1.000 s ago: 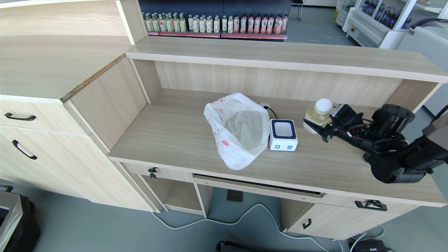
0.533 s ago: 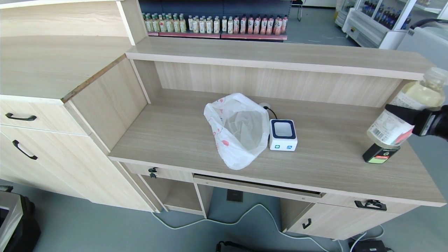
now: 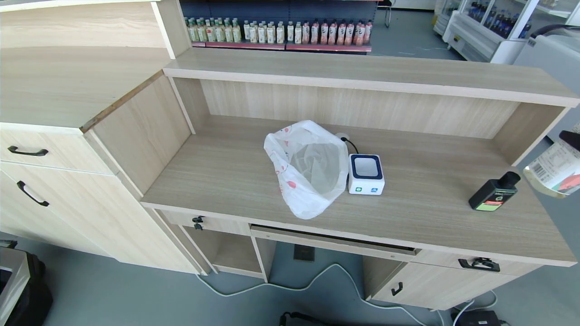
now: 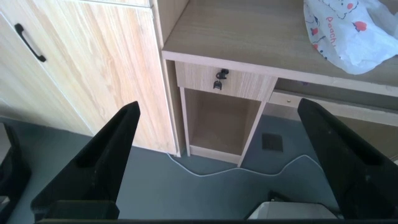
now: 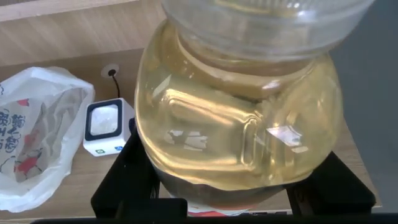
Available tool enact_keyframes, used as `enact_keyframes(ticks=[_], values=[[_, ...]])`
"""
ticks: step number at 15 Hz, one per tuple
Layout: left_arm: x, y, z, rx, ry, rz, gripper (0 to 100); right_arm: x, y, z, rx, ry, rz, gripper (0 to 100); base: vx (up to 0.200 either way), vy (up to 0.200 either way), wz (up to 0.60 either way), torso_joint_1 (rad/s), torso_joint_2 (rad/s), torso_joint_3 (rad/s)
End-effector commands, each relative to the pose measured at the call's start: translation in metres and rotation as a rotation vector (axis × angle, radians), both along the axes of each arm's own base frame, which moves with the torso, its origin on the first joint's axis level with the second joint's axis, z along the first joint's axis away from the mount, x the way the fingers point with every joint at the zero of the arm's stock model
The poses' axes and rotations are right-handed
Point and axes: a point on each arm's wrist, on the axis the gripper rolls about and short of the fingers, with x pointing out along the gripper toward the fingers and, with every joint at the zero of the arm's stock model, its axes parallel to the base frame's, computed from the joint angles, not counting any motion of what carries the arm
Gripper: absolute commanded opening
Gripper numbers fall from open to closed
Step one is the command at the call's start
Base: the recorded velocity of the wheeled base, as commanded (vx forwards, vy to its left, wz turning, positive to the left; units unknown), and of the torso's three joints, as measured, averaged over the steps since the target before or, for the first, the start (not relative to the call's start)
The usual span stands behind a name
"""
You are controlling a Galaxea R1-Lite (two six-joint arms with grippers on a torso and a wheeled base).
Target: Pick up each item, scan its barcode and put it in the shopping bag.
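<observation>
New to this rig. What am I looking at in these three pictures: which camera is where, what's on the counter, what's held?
This is a two-armed robot at a wooden checkout counter. The wide picture comes from its head camera, looking down; the other two come from a camera on each wrist. On the counter are a white plastic shopping bag, a small white barcode scanner beside it, and a small dark bottle near the right end. The right gripper is shut on a clear bottle of yellowish liquid, at the counter's right end. The left gripper is open and empty, in front of the counter's left part.
</observation>
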Motion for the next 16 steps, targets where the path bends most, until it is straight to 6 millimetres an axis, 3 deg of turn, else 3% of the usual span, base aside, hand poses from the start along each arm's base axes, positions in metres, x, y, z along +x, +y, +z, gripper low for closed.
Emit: enact_keyframes(ticks=[1, 4, 9, 11, 13, 16], values=[[0.0, 0.0, 0.0, -0.001, 0.0, 0.0, 100, 0.009, -0.003, -0.005, 0.008, 0.023, 0.0, 0, 0.0, 0.0, 0.0, 0.0, 0.0, 0.0], [0.0, 0.0, 0.0, 0.007, -0.001, -0.002, 100, 0.008, -0.003, -0.007, 0.01, 0.029, -0.002, 0, 0.0, 0.0, 0.0, 0.0, 0.0, 0.0], [0.0, 0.0, 0.0, 0.005, 0.0, 0.002, 100, 0.009, -0.002, -0.005, 0.029, 0.019, 0.004, 0, 0.0, 0.2, 0.0, 0.006, 0.0, 0.004], [0.0, 0.0, 0.0, -0.002, 0.0, -0.001, 100, 0.014, 0.008, 0.001, 0.065, -0.002, 0.061, 0, 0.0, 0.0, 0.0, 0.0, 0.0, 0.0], [0.0, 0.0, 0.0, -0.002, 0.0, 0.0, 100, 0.031, 0.029, 0.005, 0.068, -0.005, 0.174, 0, 0.0, 0.0, 0.0, 0.0, 0.0, 0.0], [0.0, 0.0, 0.0, -0.002, -0.001, 0.0, 100, 0.071, 0.063, 0.015, 0.031, -0.017, 0.317, 0, 0.0, 0.0, 0.0, 0.0, 0.0, 0.0]])
